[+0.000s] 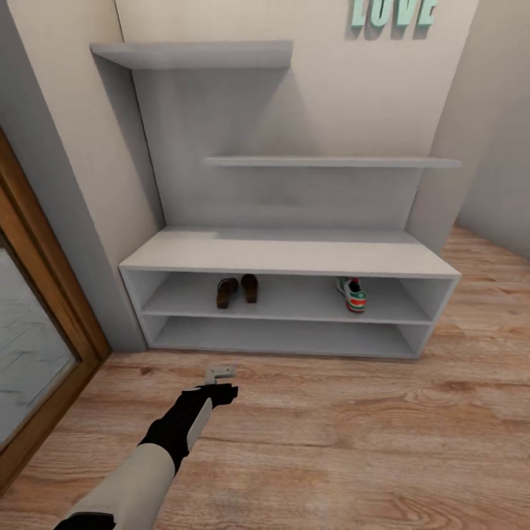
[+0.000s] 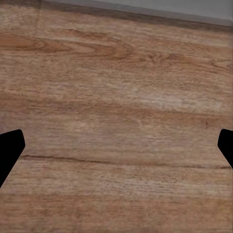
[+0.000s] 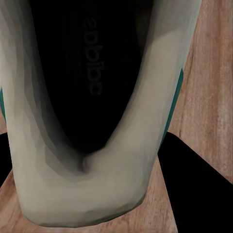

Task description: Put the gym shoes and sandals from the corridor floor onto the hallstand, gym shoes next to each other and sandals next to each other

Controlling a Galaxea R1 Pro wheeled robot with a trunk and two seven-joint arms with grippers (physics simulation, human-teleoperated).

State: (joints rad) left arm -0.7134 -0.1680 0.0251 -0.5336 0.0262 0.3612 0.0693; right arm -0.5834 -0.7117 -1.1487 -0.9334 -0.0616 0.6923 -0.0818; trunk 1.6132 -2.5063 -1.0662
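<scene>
Three shoes sit on the hallstand (image 1: pixel 287 258); a fourth fills my right wrist camera.

From the head camera I see both brown sandals (image 1: pixel 237 290) side by side at the left of the upper open shelf, and one gym shoe (image 1: pixel 352 293) well apart from them at the right of that shelf. My left gripper (image 1: pixel 221 373) hangs low over the corridor floor (image 1: pixel 353 434) just in front of the stand, its black fingertips (image 2: pixel 9 150) spread wide with nothing between them. At my right wrist the second gym shoe (image 3: pixel 92 194) shows heel-first, cream with a green stripe, dark finger shapes on either side of it over the planks; I cannot tell whether that gripper is clamped on it.
</scene>
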